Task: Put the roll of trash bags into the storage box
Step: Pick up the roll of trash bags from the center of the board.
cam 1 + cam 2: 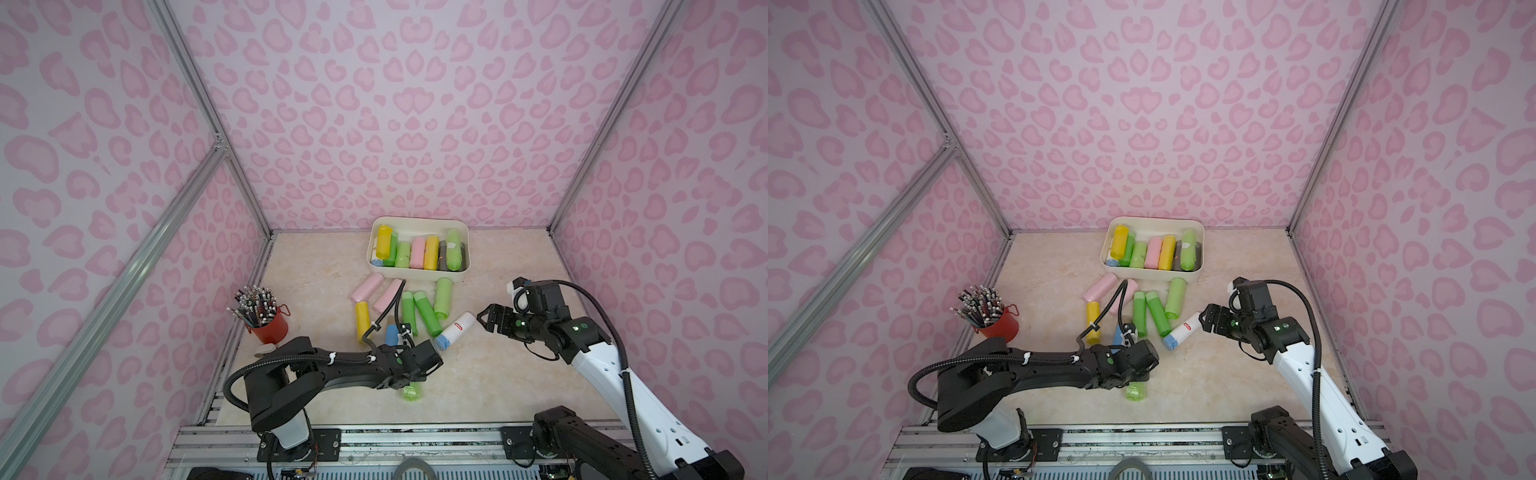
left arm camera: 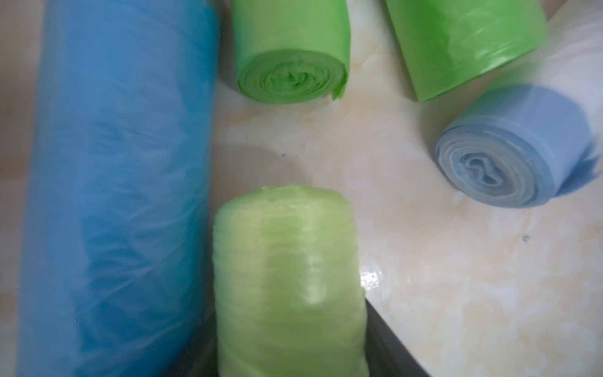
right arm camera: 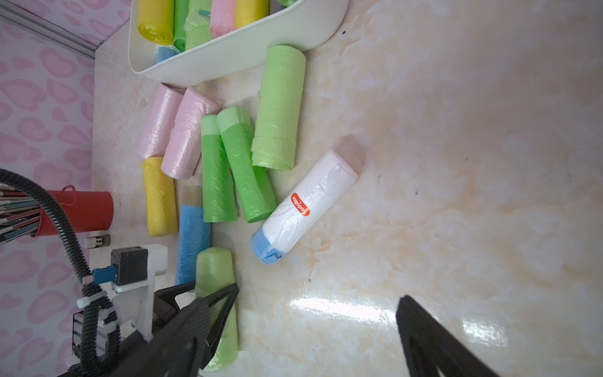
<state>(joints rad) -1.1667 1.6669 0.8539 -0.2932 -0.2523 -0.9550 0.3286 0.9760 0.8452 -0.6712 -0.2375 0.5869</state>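
A pale green roll of trash bags (image 1: 411, 391) (image 1: 1136, 392) lies on the marble tabletop near the front. My left gripper (image 1: 409, 380) (image 2: 290, 359) is shut on it, a dark finger against each side of the roll (image 2: 287, 277). The right wrist view shows those fingers straddling the roll (image 3: 217, 271). The cream-white storage box (image 1: 417, 219) (image 1: 1156, 219) (image 3: 244, 49) stands at the back and holds several yellow, green and pink rolls. My right gripper (image 1: 484, 318) (image 1: 1204, 318) (image 3: 303, 333) hangs open over bare tabletop on the right, with nothing in it.
Several loose rolls lie between the box and my left gripper. They include two pink ones (image 1: 368, 286), a yellow one (image 1: 362, 320), green ones (image 1: 428, 313), a blue one (image 2: 114, 196) and a white one with a blue end (image 1: 455, 330). A red cup of pencils (image 1: 270, 328) stands at the left.
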